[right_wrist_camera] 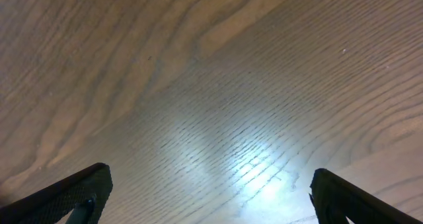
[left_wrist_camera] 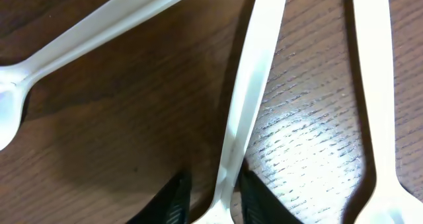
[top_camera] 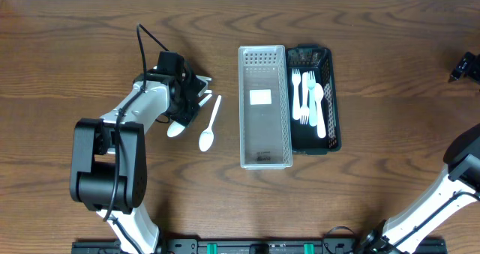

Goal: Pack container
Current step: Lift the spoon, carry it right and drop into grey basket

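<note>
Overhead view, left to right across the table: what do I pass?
Left arm's base → left gripper → loose white spoon → clear bin → black basket → right arm.

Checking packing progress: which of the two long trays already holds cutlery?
The black mesh tray, right of the clear plastic tray: white plastic cutlery lies in it, while the clear one has none.
</note>
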Robot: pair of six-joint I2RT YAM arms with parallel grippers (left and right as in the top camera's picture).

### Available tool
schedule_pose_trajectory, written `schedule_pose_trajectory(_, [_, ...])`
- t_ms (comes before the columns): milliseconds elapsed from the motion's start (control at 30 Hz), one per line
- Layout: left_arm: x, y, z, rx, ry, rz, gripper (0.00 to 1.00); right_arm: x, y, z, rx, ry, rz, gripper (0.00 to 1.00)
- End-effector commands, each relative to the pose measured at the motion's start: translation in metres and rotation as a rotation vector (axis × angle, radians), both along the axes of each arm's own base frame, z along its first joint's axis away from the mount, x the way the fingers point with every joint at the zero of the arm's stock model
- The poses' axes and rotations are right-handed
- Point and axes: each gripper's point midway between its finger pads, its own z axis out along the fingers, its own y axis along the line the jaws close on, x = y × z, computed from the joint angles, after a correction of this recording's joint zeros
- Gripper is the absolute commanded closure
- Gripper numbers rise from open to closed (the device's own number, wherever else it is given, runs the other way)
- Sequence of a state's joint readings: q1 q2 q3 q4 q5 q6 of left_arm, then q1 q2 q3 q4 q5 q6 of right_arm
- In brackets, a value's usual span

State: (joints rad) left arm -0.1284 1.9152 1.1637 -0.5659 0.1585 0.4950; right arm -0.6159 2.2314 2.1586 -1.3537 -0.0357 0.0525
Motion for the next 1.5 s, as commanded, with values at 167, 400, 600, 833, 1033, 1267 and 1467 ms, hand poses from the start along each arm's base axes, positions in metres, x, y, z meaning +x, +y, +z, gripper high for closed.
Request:
schedule_pose_trajectory(167, [-0.006, -0.001, -0.009, -0.001, 0.035, -0.005, 0.91, 0.001, 0.002, 0.01, -0.013, -0.018, -0.009, 0.01])
schedule_pose_trajectory(400, [-0.005, -0.002, -0.007, -0.002, 0.028, -0.005, 0.94, 0.001, 0.002, 0.01, -0.013, -0.018, -0.009, 0.01])
schedule_pose_trajectory(600, [0.005, -0.003, 0.02, -0.012, -0.048, -0.005, 0.94, 0.001, 0.002, 0.01, -0.013, -0.018, -0.009, 0.01])
schedule_pose_trajectory(833, [0.026, -0.006, 0.102, -0.083, -0.269, 0.114, 0.94, 0.001, 0.002, 0.01, -0.013, -0.018, -0.009, 0.01])
schedule_pose_trajectory(1033, [0.028, -0.03, 0.184, -0.288, -0.452, 0.22, 0.94, 0.001, 0.002, 0.01, -0.013, -0.018, -0.009, 0.01])
schedule_pose_trajectory(1267, [0.017, -0.081, 0.233, -0.567, -0.45, 0.438, 0.94, 0.001, 0.002, 0.01, -0.013, -0.018, -0.009, 0.01])
schedule_pose_trajectory(1467, [-0.004, -0.132, 0.233, -0.646, -0.365, 0.424, 0.94, 0.001, 0.002, 0.01, -0.013, -0.018, -0.009, 0.01])
